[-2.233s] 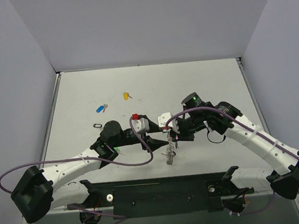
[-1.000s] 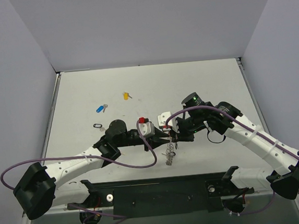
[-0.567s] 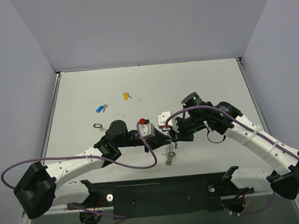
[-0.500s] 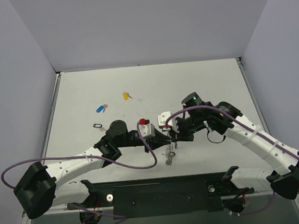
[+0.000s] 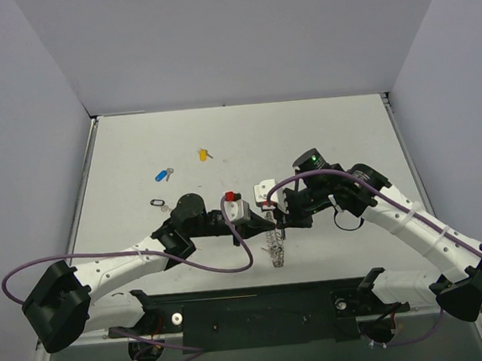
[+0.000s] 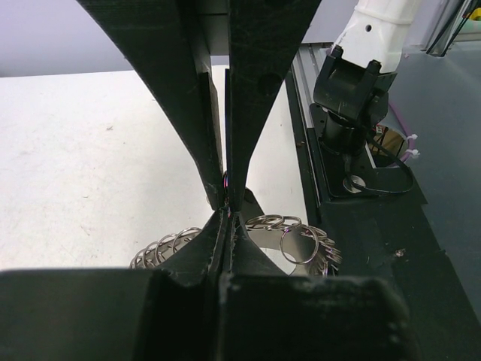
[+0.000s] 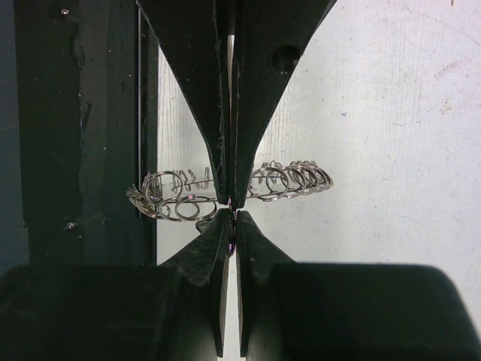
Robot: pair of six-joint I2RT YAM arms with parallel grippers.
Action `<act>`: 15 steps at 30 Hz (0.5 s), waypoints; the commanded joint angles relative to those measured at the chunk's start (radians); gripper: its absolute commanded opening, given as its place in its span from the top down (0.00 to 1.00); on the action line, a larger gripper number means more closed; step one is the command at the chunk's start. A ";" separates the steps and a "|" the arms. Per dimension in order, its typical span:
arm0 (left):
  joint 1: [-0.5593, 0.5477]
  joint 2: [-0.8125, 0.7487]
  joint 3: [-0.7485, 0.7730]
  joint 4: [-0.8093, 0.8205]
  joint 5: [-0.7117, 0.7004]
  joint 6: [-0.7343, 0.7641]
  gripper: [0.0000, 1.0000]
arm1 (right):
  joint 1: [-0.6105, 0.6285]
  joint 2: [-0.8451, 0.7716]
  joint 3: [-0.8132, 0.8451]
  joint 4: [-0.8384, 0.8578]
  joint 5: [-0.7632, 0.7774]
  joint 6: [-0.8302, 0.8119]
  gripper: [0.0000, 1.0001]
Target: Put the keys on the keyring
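Observation:
The keyring [image 5: 274, 245], a lacy loop of many small silver rings, hangs between the two grippers near the table's front middle. My left gripper [image 5: 266, 221] is shut on its wire from the left; in the left wrist view the jaws [image 6: 227, 204] meet with the keyring [image 6: 301, 233] curving behind them. From the right, my right gripper [image 5: 280, 221] is also shut on the keyring [image 7: 293, 180], whose wire runs through the closed tips [image 7: 231, 210]. A blue key [image 5: 164, 174], a yellow key [image 5: 204, 155] and a black key [image 5: 158, 203] lie on the table at the left.
The black mounting rail [image 5: 269, 305] runs along the near edge just below the keyring. The right arm's base [image 6: 353, 83] shows in the left wrist view. Grey walls close the table on three sides.
The left gripper has moved right to the keyring and closed on it. The keyring now hangs straighter, its lower end swung slightly right. The right gripper has stayed shut in place.

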 commanded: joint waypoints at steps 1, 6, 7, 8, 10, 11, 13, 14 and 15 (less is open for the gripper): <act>-0.008 -0.009 0.026 0.029 0.027 -0.001 1.00 | -0.014 -0.021 0.001 0.034 -0.034 0.026 1.00; -0.010 -0.058 -0.055 0.156 -0.020 -0.030 1.00 | -0.083 -0.076 -0.030 0.074 -0.144 0.075 0.78; -0.008 -0.064 -0.060 0.159 -0.016 -0.028 1.00 | -0.092 -0.085 -0.041 0.086 -0.161 0.091 0.74; -0.010 -0.076 -0.070 0.170 -0.014 -0.030 1.00 | -0.115 -0.106 -0.045 0.089 -0.208 0.098 0.68; -0.016 -0.088 -0.093 0.203 -0.017 -0.033 1.00 | -0.141 -0.146 -0.068 0.092 -0.273 0.105 0.61; -0.020 -0.099 -0.103 0.219 -0.020 -0.033 1.00 | -0.146 -0.168 -0.091 0.094 -0.294 0.111 0.60; -0.031 -0.111 -0.133 0.272 -0.028 -0.034 1.00 | -0.156 -0.203 -0.134 0.121 -0.360 0.145 0.56; -0.039 -0.112 -0.152 0.304 -0.033 -0.034 1.00 | -0.156 -0.211 -0.151 0.135 -0.386 0.160 0.53; -0.042 -0.115 -0.158 0.314 -0.033 -0.024 1.00 | -0.158 -0.229 -0.184 0.176 -0.400 0.191 0.52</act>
